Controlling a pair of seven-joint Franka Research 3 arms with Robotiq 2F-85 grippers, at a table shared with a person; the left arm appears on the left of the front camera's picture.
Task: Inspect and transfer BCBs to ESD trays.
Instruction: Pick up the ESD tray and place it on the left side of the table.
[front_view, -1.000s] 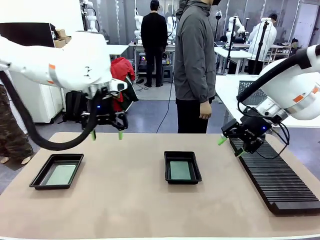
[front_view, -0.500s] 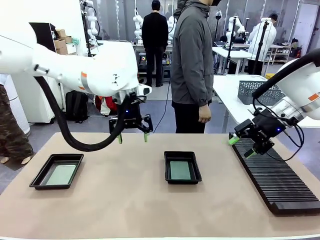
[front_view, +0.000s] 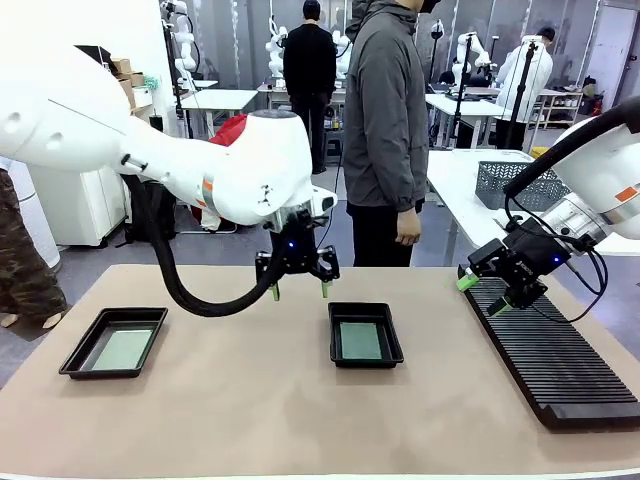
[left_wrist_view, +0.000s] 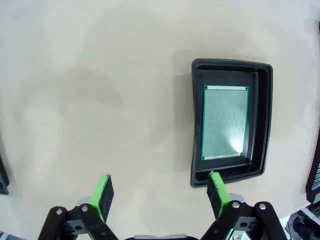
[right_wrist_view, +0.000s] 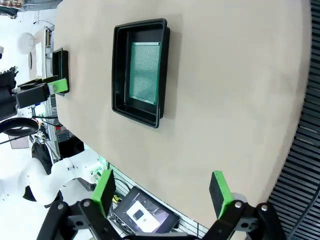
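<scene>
Swinging rightward since a second ago, my left gripper (front_view: 298, 290) now hovers released, empty, just left of the middle ESD tray (front_view: 365, 334); my right gripper (front_view: 483, 293) hangs open over the black slotted rack (front_view: 550, 360). Below lies the tan table (front_view: 250, 400), a person (front_view: 388, 130) standing beyond. Each tray, including the left tray (front_view: 113, 342), holds one BCB (front_view: 360, 341).

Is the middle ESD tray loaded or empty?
Loaded. A pale green BCB lies flat inside the middle ESD tray; the left wrist view shows the board within the rim, clear of the open left gripper.
</scene>
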